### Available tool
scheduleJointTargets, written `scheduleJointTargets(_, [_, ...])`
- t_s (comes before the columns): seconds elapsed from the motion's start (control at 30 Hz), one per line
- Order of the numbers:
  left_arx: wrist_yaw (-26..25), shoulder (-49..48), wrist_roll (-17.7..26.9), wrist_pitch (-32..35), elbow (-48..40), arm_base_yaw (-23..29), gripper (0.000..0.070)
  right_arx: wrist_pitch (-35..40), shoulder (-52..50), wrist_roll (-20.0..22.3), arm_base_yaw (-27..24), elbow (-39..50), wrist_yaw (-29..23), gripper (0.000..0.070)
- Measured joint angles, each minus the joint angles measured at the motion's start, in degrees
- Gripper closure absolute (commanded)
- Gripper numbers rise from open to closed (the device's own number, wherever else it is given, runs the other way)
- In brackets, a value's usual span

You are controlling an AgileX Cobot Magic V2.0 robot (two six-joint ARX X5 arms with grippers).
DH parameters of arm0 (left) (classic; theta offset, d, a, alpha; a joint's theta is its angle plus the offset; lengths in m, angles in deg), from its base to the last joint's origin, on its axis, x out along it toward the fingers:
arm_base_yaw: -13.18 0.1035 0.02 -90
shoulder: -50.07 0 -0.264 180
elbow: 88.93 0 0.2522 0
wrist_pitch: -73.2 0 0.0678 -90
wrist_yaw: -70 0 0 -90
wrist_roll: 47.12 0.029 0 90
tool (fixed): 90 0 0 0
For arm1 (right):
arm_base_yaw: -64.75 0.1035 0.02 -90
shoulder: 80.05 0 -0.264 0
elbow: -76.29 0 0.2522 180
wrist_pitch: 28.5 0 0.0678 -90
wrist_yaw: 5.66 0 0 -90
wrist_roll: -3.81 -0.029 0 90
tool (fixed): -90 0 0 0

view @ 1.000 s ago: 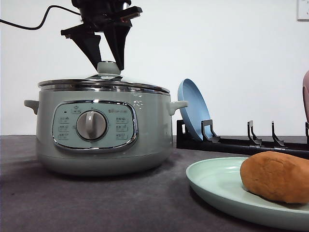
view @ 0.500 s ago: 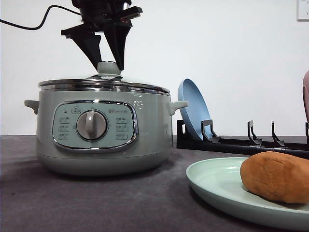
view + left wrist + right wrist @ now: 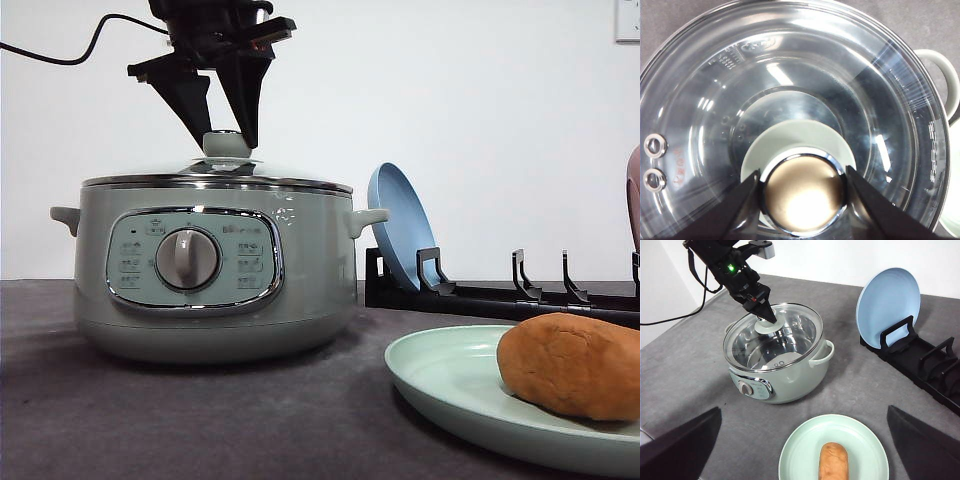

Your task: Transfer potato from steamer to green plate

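The potato (image 3: 575,365) (image 3: 833,460), orange-brown, lies on the pale green plate (image 3: 450,375) (image 3: 800,450) at the front right. The sage-green steamer (image 3: 300,290) (image 3: 790,382) stands at the left with its glass lid (image 3: 215,178) (image 3: 840,65) lying level on the rim. My left gripper (image 3: 222,125) (image 3: 802,170) (image 3: 767,315) points down from above, its fingers (image 3: 740,205) pressed against both sides of the lid knob (image 3: 226,143) (image 3: 802,195). My right gripper (image 3: 804,407) hangs high over the plate, open and holding nothing.
A blue plate (image 3: 400,225) (image 3: 887,300) leans upright in a black rack (image 3: 500,295) (image 3: 925,365) behind the green plate, right of the steamer. A black cable (image 3: 70,50) trails left from the left arm. A pinkish object (image 3: 634,195) pokes in at the right edge.
The lid, slightly raised and tilted before, has sunk level onto the steamer's rim. The left gripper has dropped a little with it. Potato and plates have not moved.
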State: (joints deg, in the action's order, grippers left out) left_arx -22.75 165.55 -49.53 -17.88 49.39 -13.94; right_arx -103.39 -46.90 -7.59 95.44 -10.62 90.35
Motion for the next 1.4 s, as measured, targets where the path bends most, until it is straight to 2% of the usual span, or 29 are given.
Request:
scheduleJointTargets(0.07, [0.0, 0.0, -0.01, -0.12, 0.0, 0.07, 0.0656, 0.0, 0.0, 0.0, 0.0, 0.0, -0.01, 0.0005])
scheduleJointTargets(0.17, [-0.02, 0.0, -0.07, -0.25, 0.0, 0.12, 0.0387, -0.02, 0.0, 0.0, 0.0, 0.0, 0.01, 0.0005])
scheduleJointTargets(0.23, [0.08, 0.0, -0.26, -0.37, 0.0, 0.12, 0.0249, 0.0, 0.0, 0.0, 0.0, 0.0, 0.01, 0.0005])
scheduleJointTargets(0.33, [0.9, -0.16, -0.25, -0.62, 0.0, 0.28, 0.0117, -0.02, 0.0, 0.0, 0.0, 0.0, 0.0, 0.0005])
scheduleJointTargets(0.4, [0.94, -0.99, -0.24, -0.4, 0.0, 0.45, 0.0068, -0.02, 0.0, 0.0, 0.0, 0.0, 0.01, 0.0005])
scheduleJointTargets(0.67, [0.98, -12.16, -0.21, -0.82, -0.02, 0.68, 0.0056, -0.03, 0.0, 0.0, 0.0, 0.0, 0.01, 0.0005])
scheduleJointTargets(0.83, [0.98, -19.43, -0.2, -3.51, -0.26, 0.71, 0.0059, -0.02, 0.0, 0.0, 0.0, 0.0, 0.01, 0.0005])
scheduleJointTargets(0.93, [0.98, -24.33, -0.08, -3.32, -3.42, 0.71, 0.0059, -0.02, 0.0, 0.02, 0.0, 0.0, -0.01, 0.0005])
scheduleJointTargets(1.13, [1.0, -38.35, 0.58, 4.08, -17.75, 0.71, 0.0059, -0.02, 0.0, 0.47, 0.0, 0.0, -0.01, 0.0005])
scheduleJointTargets(1.4, [0.99, -63.42, 1.26, 21.11, -46.43, 0.71, 0.0059, -0.67, 0.0, 1.4, 0.0, 0.0, -0.01, 0.0005])
